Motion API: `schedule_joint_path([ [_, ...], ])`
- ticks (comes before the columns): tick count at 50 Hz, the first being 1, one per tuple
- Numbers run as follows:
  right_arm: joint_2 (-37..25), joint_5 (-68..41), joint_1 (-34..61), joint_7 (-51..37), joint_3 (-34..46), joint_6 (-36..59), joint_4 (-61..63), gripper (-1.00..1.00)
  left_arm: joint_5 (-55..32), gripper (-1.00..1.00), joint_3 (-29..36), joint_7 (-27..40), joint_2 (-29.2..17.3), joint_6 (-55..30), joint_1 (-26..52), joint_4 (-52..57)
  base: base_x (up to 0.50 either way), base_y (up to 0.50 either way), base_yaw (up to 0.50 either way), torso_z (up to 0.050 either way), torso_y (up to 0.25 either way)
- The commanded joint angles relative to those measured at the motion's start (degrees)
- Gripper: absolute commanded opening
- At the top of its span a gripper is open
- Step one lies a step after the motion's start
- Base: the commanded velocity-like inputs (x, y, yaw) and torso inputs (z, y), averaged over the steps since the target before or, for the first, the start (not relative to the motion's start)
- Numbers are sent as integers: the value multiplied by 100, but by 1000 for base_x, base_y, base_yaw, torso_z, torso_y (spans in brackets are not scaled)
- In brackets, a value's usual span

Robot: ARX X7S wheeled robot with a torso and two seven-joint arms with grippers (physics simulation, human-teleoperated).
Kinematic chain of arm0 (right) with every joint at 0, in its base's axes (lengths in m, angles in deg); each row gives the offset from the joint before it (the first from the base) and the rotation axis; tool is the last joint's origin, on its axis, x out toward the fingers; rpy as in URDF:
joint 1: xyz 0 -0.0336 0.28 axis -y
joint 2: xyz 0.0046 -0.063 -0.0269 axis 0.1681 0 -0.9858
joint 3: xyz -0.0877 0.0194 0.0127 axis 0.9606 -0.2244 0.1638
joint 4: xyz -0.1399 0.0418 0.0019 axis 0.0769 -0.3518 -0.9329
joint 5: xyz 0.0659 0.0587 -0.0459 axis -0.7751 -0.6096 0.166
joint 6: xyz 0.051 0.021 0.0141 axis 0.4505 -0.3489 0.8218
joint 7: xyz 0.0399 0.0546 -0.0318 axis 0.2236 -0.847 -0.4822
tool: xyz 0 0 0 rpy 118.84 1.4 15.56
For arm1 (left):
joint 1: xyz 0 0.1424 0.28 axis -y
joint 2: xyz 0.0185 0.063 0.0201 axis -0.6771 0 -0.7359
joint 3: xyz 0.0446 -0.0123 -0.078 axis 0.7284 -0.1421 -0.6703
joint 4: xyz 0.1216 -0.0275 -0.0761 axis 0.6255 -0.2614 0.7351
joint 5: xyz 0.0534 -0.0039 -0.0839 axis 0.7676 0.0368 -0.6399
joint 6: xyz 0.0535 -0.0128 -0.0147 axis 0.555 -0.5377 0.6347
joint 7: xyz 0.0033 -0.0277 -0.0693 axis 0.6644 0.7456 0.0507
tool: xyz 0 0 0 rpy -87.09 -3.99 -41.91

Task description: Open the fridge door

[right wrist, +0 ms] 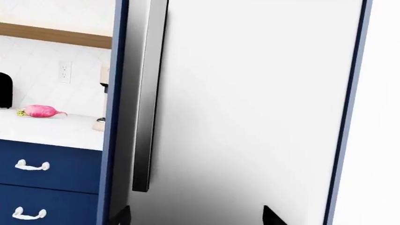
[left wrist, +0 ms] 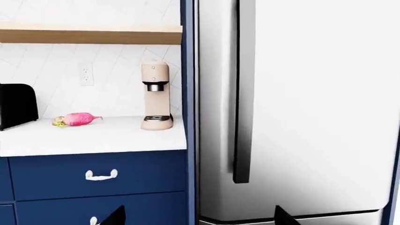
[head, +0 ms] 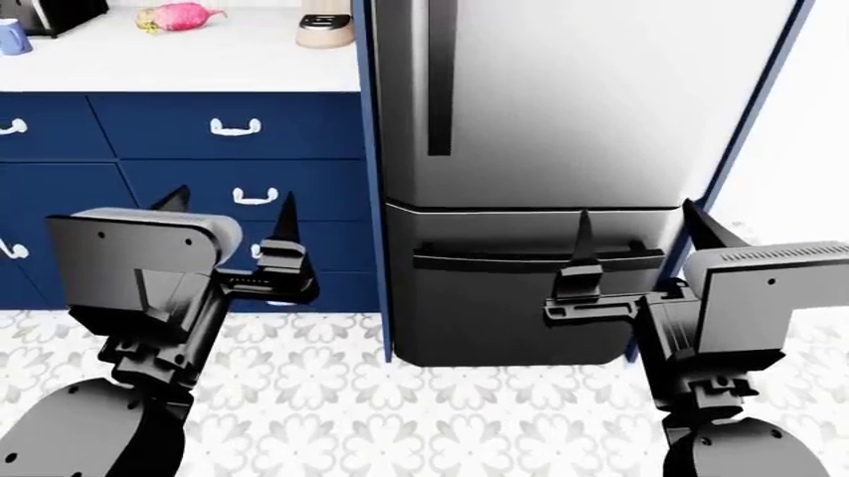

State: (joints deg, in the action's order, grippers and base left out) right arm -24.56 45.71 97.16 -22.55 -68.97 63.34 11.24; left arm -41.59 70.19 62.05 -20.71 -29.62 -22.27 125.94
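The fridge door (head: pixel 584 99) is the tall brushed-steel upper panel, shut, with a long vertical black handle (head: pixel 440 79) near its left edge. The left wrist view shows the door (left wrist: pixel 312 117) and handle (left wrist: pixel 244 93) straight ahead, some way off. My left gripper (head: pixel 230 204) is open and empty in front of the navy drawers, left of the fridge. My right gripper (head: pixel 637 224) is open and empty in front of the freezer drawer, below the door. Both are short of the fridge. In the right wrist view the door (right wrist: pixel 250 117) and handle (right wrist: pixel 150 93) take up the middle of the frame.
A steel freezer drawer (head: pixel 531 318) with a horizontal black handle (head: pixel 531 260) sits under the door. Navy cabinets (head: pixel 159 109) with white pulls stand to the left. The counter (left wrist: pixel 93 138) holds a coffee maker (left wrist: pixel 155 96), a pink radish (left wrist: pixel 76 119) and a black toaster (left wrist: pixel 16 105).
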Motion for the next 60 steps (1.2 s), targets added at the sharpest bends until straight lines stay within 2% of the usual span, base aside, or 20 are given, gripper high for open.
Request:
schedule_joint_path([
  [1,-12,-53,21,-24,19,-7,-47,100,-22,100,25,51,-25,12,20,-16,0,0,0,50,0],
  [14,-45,-113,32,-44,29,13,-40,100,-45,100,38,98,-86,29,0,16,0,0,0,50,0],
  [25,-65,-201,36,-45,5,68,-11,100,-7,100,119,236,-129,-84,86,-46,6,0,0,1,0],
  [33,-55,-300,38,-37,-48,112,24,100,-80,100,64,261,-118,-122,67,-24,303,79,0,0,0],
  [60,-83,-420,57,-123,-60,168,7,100,-195,100,34,326,-165,-82,-2,17,333,370,0,0,0],
])
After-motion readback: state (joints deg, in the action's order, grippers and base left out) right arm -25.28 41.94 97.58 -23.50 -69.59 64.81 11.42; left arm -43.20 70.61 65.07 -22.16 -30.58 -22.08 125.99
